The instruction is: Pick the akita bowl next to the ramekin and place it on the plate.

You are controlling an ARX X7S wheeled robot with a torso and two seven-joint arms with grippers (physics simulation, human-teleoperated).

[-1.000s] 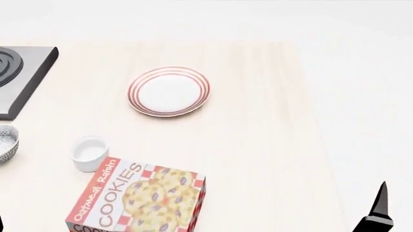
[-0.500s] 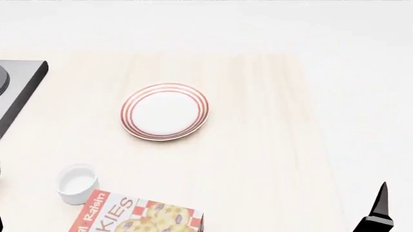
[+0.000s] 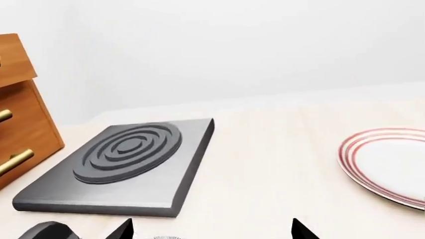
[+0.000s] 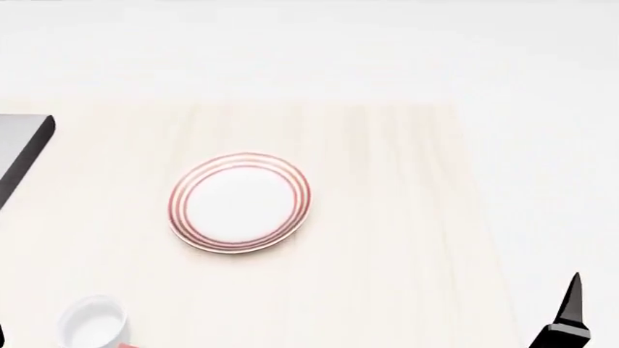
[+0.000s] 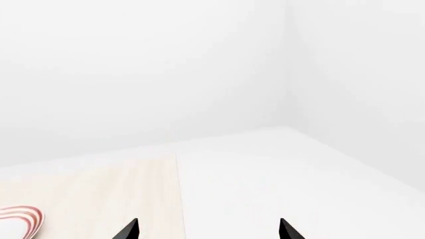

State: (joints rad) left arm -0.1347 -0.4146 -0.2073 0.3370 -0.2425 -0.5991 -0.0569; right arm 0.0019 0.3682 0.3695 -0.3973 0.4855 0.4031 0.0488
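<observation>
Near the middle of the pale wooden desk [image 4: 387, 239] we see the plate [image 4: 240, 203], white with thin red rings round its rim and nothing on it. From the plate, the ramekin [image 4: 92, 321] sits nearer to us and off toward our left side, well apart from it, at the lower edge of the head view. Farther to the left of the plate lies a grey hob slab [image 3: 126, 164] with a ringed burner, and beyond that a wooden drawer unit [image 3: 20, 134] with brass handles.

We cannot find the akita bowl for certain: only a sliver of pale rim shows between our left fingertips at the very edge of the left wrist view, too little to name.

Our left hand [image 3: 212, 230] is spread, its two dark fingertips wide apart with nothing between them. Our right hand [image 5: 208, 230] is likewise spread and holds nothing, over the desk's edge to the right of the plate.
</observation>
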